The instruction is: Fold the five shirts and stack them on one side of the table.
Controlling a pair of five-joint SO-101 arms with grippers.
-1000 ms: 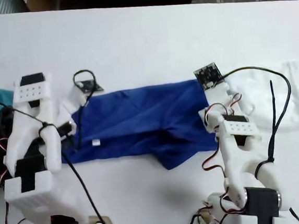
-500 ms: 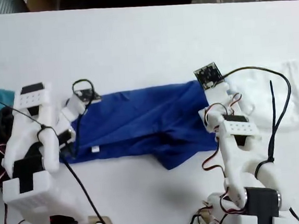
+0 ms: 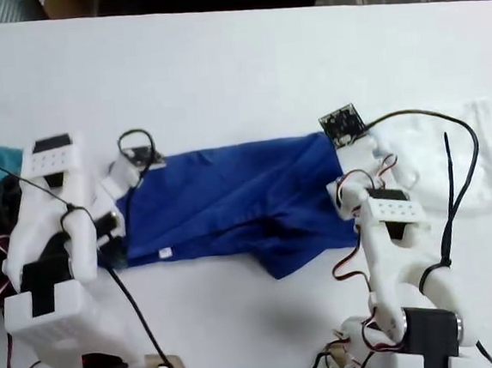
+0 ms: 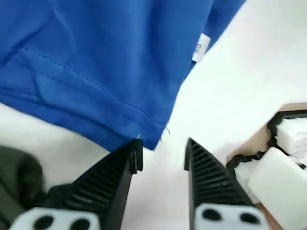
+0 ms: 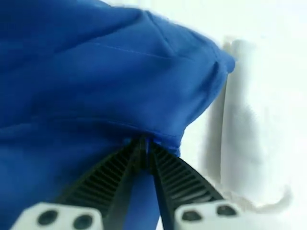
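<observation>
High view has the blue shirt (image 3: pixel 230 202) lying across the middle of the counter (image 3: pixel 218 57), its long axis running left to right. The right pincer (image 5: pixel 144 143) is pressed together on a fold at the shirt's right end. The shirt's lower-left corner lies just ahead of the left pincer (image 4: pixel 163 148), which is spread and empty. Moving away from that corner looks like the next step.

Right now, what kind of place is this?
Probably a robot workbench or lab: a white table, a left arm and right arm mounted at its edge, the right pincer pinching a blue shirt.
</observation>
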